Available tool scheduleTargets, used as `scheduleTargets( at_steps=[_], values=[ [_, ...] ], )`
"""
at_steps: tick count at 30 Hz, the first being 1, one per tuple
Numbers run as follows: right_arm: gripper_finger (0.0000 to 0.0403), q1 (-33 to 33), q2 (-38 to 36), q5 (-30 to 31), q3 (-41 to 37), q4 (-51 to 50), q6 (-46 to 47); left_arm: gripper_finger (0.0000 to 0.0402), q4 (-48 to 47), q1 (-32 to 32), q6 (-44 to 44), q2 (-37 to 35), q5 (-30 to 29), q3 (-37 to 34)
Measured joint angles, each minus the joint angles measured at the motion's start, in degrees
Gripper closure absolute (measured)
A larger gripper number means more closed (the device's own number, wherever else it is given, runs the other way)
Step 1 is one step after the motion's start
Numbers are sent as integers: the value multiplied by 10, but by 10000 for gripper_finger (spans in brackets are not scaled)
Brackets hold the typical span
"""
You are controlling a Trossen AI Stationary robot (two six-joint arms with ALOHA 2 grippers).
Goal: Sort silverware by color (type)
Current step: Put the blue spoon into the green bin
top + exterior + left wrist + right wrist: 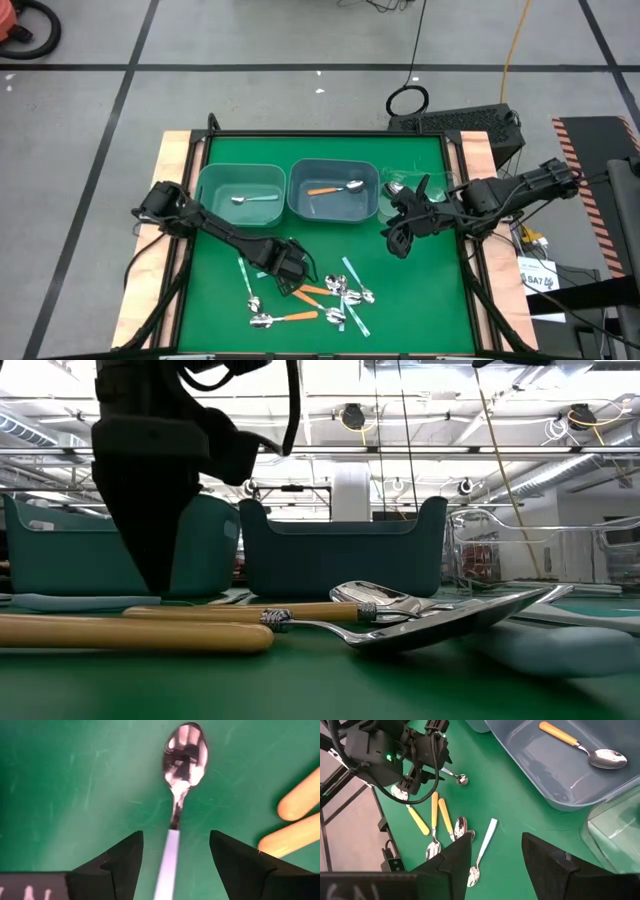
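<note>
The green-topped desk (420,300) stands on a grey concrete floor (280,40) marked with dark lines. A translucent green bin and a blue-grey bin (241,182) each hold one spoon. Loose metal-bowled spoons (330,298) cluster near the front edge. The left pincer (172,865) is wide, straddling a light-blue-handled spoon (184,765). The right pincer (495,852) is wide and empty.

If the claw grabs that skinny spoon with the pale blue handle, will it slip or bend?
It might slip a little: the spoon has a thin, smooth-looking handle, lying flat on the green mat between the open left claw fingers. It probably won't bend, since the bowl looks like stiff shiny metal. It's likely light, being so slim.
</note>
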Motion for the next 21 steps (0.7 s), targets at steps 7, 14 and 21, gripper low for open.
scheduleTargets(
  at_steps=[7, 14, 21],
  values=[
    [236, 0, 0, 1, 0, -1, -8, 166, 8, -15, 7, 19, 0, 0],
    [236, 0, 0, 1, 0, -1, -6, 215, 16, -17, 22, 49, 14, 3],
    [236, 0, 0, 1, 0, -1, -8, 289, 26, -19, 29, 51, 3, 3]
  ],
)
